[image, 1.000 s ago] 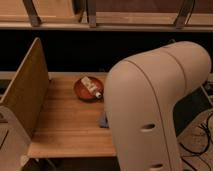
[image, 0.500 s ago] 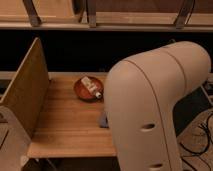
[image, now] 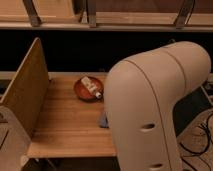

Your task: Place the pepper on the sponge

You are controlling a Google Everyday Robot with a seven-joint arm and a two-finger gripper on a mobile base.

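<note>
The pepper is not in view. A small blue-grey flat piece (image: pixel 103 121), possibly the sponge, peeks out from behind my arm on the wooden table (image: pixel 70 125). My arm's large white housing (image: pixel 155 110) fills the right half of the view and hides the table's right side. The gripper is out of sight behind it.
A red-brown bowl (image: pixel 85 90) sits at the back middle of the table with a pale bottle-like item (image: pixel 92 87) lying in it. A tall wooden panel (image: pixel 25 95) stands along the table's left side. Dark shelving runs behind, and cables lie on the floor at the right (image: pixel 200 135).
</note>
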